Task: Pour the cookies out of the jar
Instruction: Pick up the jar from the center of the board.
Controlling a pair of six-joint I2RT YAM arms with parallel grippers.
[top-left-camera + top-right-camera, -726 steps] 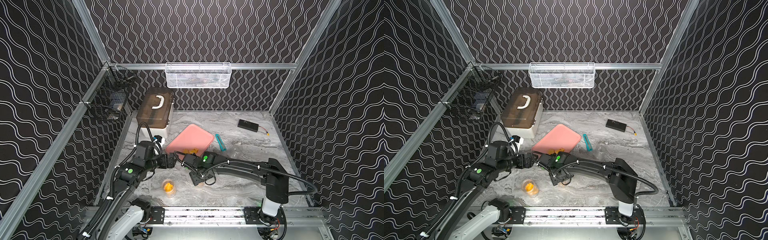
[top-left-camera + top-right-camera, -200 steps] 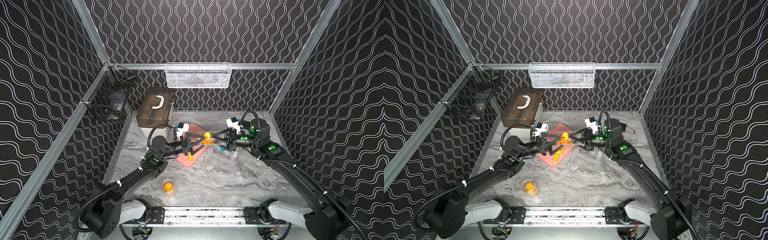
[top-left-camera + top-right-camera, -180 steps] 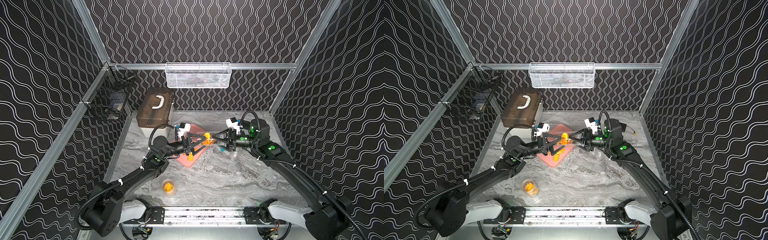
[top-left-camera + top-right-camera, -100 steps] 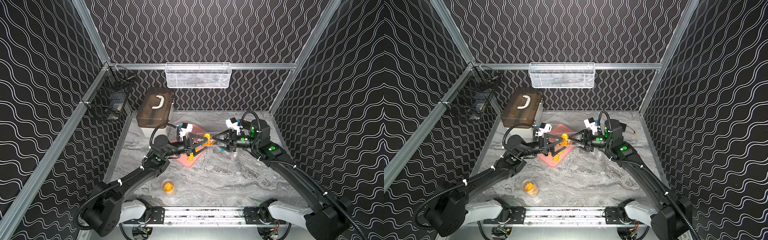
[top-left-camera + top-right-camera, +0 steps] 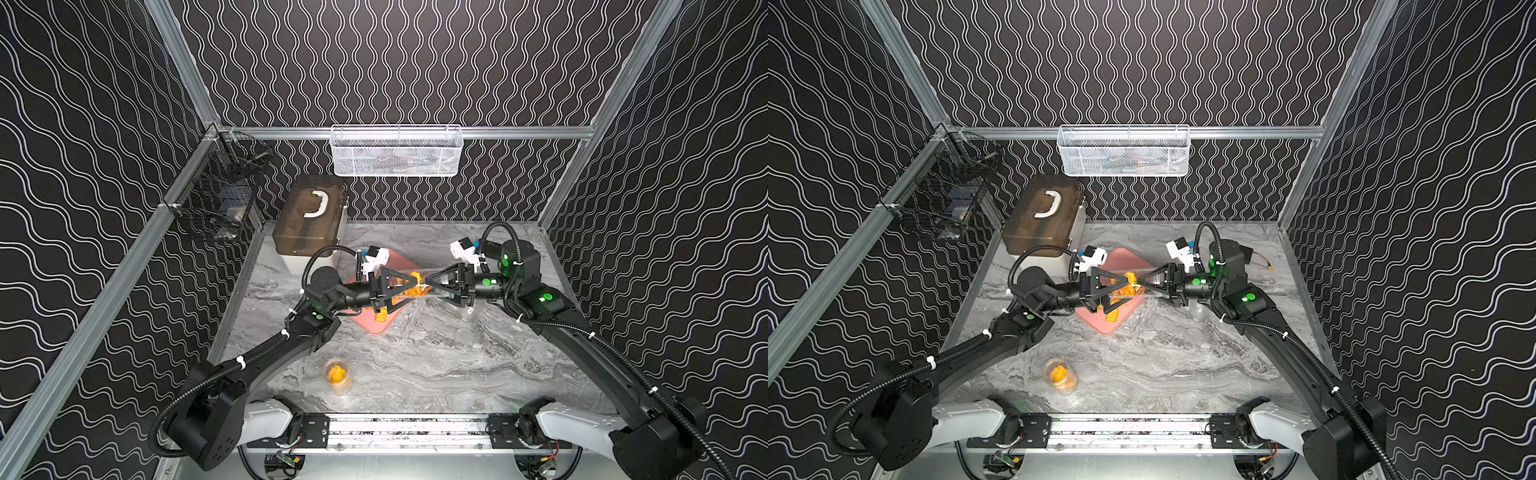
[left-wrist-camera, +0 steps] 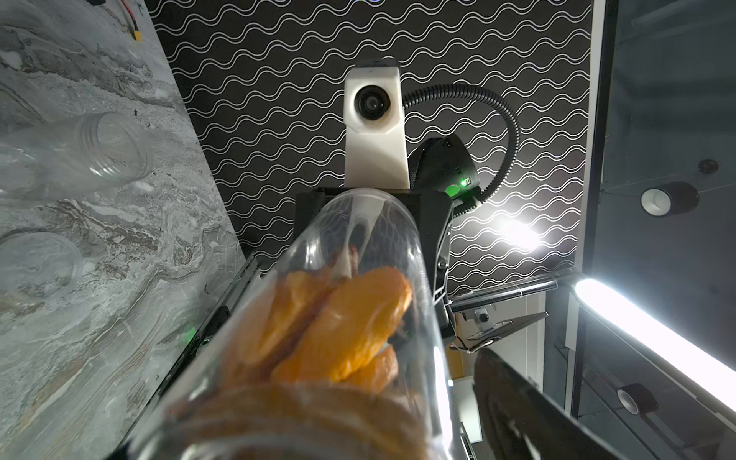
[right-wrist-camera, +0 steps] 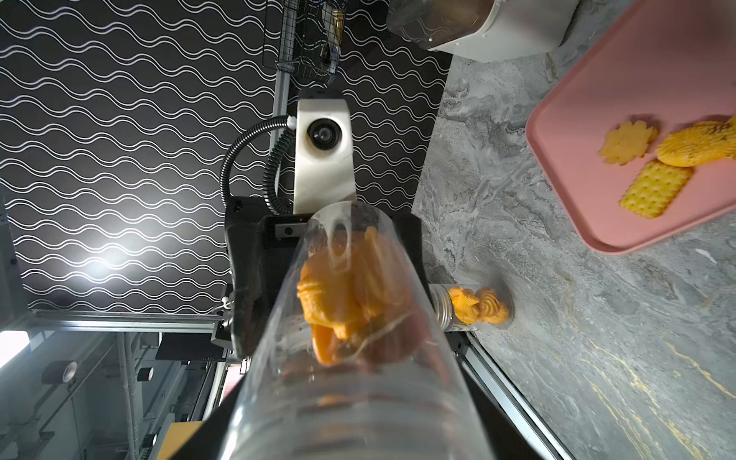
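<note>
Left jaws have narrowed around the jar, grip unclear; right jaws clamp it.

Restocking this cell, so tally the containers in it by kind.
Clear jars: 3 (held jar, standing jar, empty jar)
Wire baskets: 2 (white basket, black basket)
Pink tray: 1
Lidded box: 1
Total: 7

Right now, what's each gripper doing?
Left gripper: open, jaws around the clear cookie jar, one finger clear of it.
Right gripper: shut on the jar's other end.
</note>
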